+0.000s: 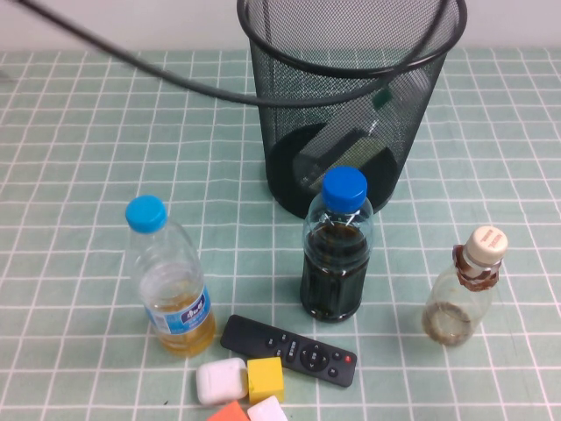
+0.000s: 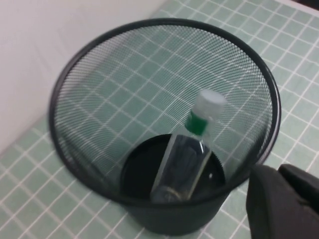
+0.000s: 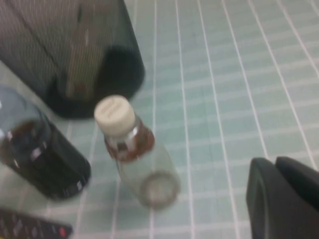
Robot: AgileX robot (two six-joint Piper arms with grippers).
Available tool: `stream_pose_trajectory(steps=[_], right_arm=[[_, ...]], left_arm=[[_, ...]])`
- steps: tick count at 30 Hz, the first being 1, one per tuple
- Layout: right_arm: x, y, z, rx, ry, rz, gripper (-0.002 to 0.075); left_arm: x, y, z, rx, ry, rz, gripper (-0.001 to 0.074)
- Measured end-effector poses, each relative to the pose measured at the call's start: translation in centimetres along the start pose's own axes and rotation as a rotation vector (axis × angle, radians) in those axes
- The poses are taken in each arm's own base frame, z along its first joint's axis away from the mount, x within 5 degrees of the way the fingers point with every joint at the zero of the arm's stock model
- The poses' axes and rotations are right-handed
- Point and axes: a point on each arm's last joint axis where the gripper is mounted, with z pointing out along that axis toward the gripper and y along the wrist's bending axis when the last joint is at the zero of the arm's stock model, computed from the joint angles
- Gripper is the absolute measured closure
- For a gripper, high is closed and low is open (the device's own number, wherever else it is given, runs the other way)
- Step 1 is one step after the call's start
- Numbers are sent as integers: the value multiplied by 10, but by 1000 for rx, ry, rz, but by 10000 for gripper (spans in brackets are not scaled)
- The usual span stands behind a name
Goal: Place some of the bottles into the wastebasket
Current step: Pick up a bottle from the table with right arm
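Observation:
The black wire-mesh wastebasket (image 1: 289,105) stands at the back middle of the table. The white-capped bottle (image 2: 184,159) with a green neck band lies tilted inside it, leaning on the mesh; it shows dimly through the mesh in the high view (image 1: 337,149). The small bulbous cream-capped bottle (image 1: 465,289) stands upright at the front right, also in the right wrist view (image 3: 134,149). My left gripper (image 2: 279,172) is shut and empty, above and beside the wastebasket's rim (image 2: 75,149). My right gripper (image 3: 275,162) is shut and empty, above the table beside the small bottle. Neither gripper shows in the high view.
A dark-liquid bottle with a blue cap (image 1: 336,254) stands just in front of the wastebasket. A yellow-liquid bottle with a light-blue cap (image 1: 171,281) stands front left. A black remote (image 1: 289,349) and white (image 1: 220,381), yellow (image 1: 265,379) and orange (image 1: 230,412) blocks lie at the front edge. A black cable (image 1: 131,60) crosses the back left.

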Motion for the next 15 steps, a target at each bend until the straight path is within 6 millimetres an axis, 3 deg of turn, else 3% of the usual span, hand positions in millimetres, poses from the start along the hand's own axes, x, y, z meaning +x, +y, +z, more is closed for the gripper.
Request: stream_pose_trajectory(steps=[4,8,11,15], right_arm=[[-37,11,2,48,216,-108,735],[-71,20,20,42,307,-177,735],[-85,23,41,16,360,-194,735],[-93,30,70,-57,435,-207,734]], left_arm=[[8,-13,-56,-71,-46,9,736],[34,-29,-101,-127,-97,11,736],[61,-40,-118,-160,-148,-4,736],[113,-56,-126,-181,-176,-38,736]])
